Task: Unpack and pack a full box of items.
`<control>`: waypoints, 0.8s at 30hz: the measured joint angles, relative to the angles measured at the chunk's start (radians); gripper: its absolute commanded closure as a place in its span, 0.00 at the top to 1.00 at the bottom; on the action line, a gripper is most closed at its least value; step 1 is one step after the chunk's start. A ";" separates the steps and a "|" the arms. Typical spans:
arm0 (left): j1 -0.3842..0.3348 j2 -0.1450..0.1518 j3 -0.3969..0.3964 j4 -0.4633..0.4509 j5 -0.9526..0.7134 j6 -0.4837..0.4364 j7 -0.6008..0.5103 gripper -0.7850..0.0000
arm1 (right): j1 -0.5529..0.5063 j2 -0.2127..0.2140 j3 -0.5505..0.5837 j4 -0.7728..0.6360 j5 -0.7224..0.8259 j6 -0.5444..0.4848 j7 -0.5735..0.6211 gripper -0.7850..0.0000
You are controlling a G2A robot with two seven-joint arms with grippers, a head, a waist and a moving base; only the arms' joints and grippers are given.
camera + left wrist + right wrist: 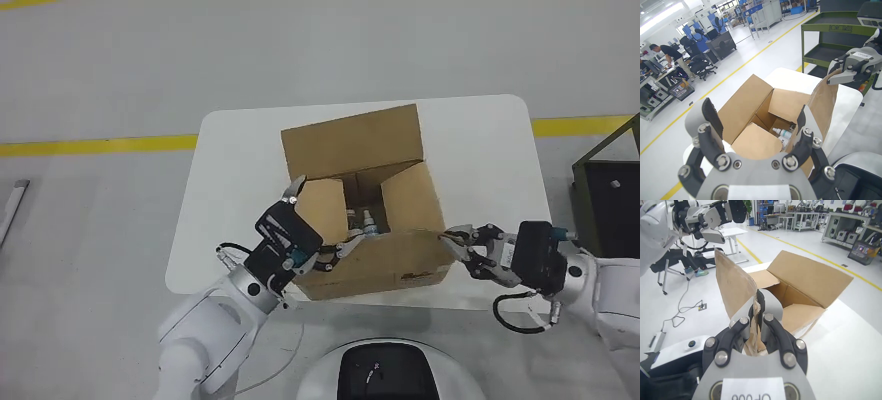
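Note:
The brown cardboard box [365, 140] stands open on the white table [235, 200], and small white bottles [365, 220] lie at its bottom. My right gripper [455, 242] is shut on the corner of the near flap [732, 285], which stands upright; the pinch is close up at my right gripper [755, 307]. My left gripper [322, 217] is open over the box's near left corner, above a folded-in side flap [755, 142]. In the left wrist view the open left gripper [757, 121] frames the box [745, 106] and the bottles [782, 132]. One left finger [804, 123] lies beside the near flap [823, 106].
A green cart [605, 190] stands just off the table's right edge, close to my right arm. The box's far flap [806, 275] leans outward toward the table's back. Bare table lies on both sides of the box. A yellow line [90, 146] runs across the floor.

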 measured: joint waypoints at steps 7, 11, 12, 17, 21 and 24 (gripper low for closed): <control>-0.034 0.001 0.049 0.030 0.029 0.022 -0.065 1.00 | -0.068 -0.003 -0.031 -0.030 -0.372 0.045 -0.224 0.00; -0.060 -0.001 0.096 0.046 0.053 0.039 -0.110 1.00 | -0.091 -0.002 -0.037 -0.037 -0.485 0.074 -0.322 0.00; -0.066 -0.002 0.107 0.049 0.057 0.043 -0.121 1.00 | -0.095 -0.002 -0.038 -0.039 -0.500 0.079 -0.340 0.00; -0.103 -0.007 0.154 0.052 0.077 0.087 -0.135 1.00 | -0.116 -0.001 -0.028 -0.045 -0.539 0.126 -0.413 0.00; -0.109 -0.008 0.169 0.045 0.089 0.104 -0.125 1.00 | -0.124 -0.005 -0.008 -0.043 -0.516 0.201 -0.433 0.00; -0.103 -0.007 0.161 0.032 0.096 0.123 -0.115 1.00 | -0.114 -0.010 0.009 -0.037 -0.469 0.286 -0.439 0.00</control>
